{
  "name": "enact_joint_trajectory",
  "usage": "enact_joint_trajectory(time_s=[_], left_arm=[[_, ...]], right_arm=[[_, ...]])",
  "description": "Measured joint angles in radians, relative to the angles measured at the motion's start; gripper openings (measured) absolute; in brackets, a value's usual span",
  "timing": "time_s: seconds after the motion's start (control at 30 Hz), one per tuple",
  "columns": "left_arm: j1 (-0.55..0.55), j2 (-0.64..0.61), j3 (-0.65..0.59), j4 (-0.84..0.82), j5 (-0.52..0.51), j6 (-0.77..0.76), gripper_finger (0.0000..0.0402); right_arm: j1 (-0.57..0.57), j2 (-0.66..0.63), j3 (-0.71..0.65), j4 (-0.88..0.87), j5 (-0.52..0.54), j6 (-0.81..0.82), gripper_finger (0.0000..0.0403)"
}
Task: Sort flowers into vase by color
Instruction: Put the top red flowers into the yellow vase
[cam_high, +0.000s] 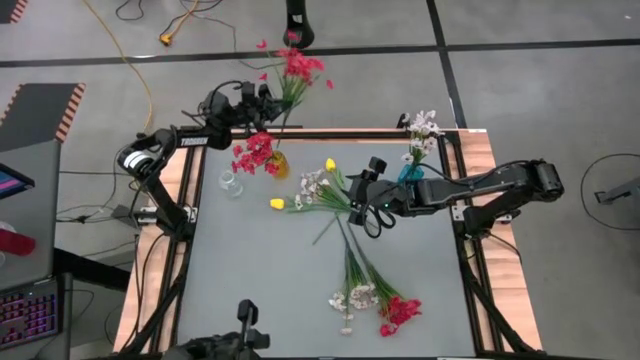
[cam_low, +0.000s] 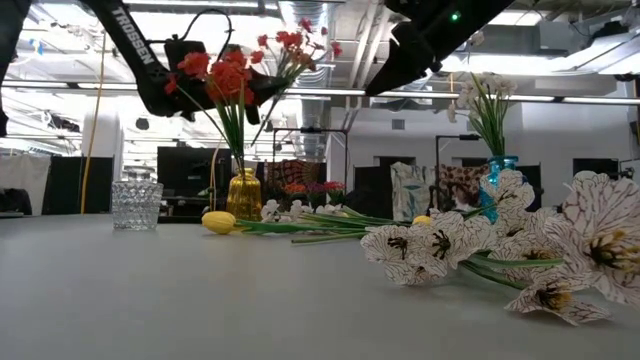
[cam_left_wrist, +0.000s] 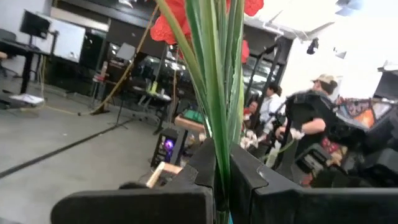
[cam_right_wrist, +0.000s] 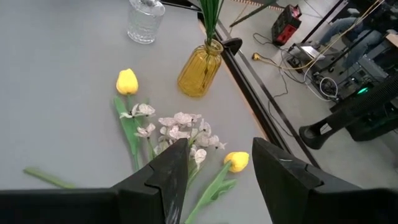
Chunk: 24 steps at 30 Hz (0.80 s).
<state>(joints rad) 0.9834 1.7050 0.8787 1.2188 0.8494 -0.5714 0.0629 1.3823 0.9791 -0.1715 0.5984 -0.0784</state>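
Stems of a red spray (cam_high: 296, 68) pinched in my left gripper (cam_high: 262, 97), above the amber vase (cam_high: 278, 164) already holding red blossoms (cam_high: 254, 152). My right gripper (cam_right_wrist: 214, 163) hangs spread over yellow tulips (cam_right_wrist: 127, 81) and white sprays (cam_right_wrist: 183, 127) lying on the table (cam_high: 260, 280).

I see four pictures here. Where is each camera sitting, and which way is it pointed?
High view: above the table, looking straight down; both arms show, left gripper holding a red spray.
Low view: at tabletop height, looking level across; arms enter from above.
Left wrist view: on the left arm, facing the room; its fingers clamp green stems.
Right wrist view: on the right arm, looking down past its open gripper.
Shared: the yellow vase shows in high, low and right wrist views.
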Motion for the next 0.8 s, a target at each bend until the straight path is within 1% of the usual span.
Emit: enact_joint_trajectory(time_s=[0.17,0.27,0.37,0.43,0.5,0.57,0.67,0.8], left_arm=[[-0.016,0.000,0.000,-0.103,0.004,0.081,0.0000],[-0.017,-0.001,-0.006,-0.101,0.004,0.093,0.0000],[-0.016,-0.002,-0.060,-0.065,-0.004,0.094,0.0000],[-0.016,-0.002,-0.118,-0.019,-0.045,0.105,0.0000],[-0.014,-0.002,-0.165,0.061,-0.080,0.108,0.0000],[-0.010,-0.002,-0.194,0.150,-0.082,0.089,0.0000],[-0.009,-0.002,-0.210,0.218,-0.068,0.061,0.0000],[-0.010,-0.002,-0.206,0.211,-0.069,0.078,0.0000]], right_arm=[[0.002,0.000,0.000,0.000,0.000,0.000,0.0203],[0.002,0.000,0.000,-0.001,0.000,0.000,0.0203],[0.002,0.000,0.000,-0.001,0.000,0.000,0.0203],[0.002,0.000,0.000,-0.001,0.000,0.000,0.0203],[0.002,0.000,0.000,0.000,0.000,-0.001,0.0203],[0.002,0.000,0.000,0.000,0.000,-0.005,0.0203],[0.002,0.000,0.000,0.000,0.000,-0.005,0.0203],[0.002,0.000,0.000,0.000,0.000,-0.005,0.0203]])
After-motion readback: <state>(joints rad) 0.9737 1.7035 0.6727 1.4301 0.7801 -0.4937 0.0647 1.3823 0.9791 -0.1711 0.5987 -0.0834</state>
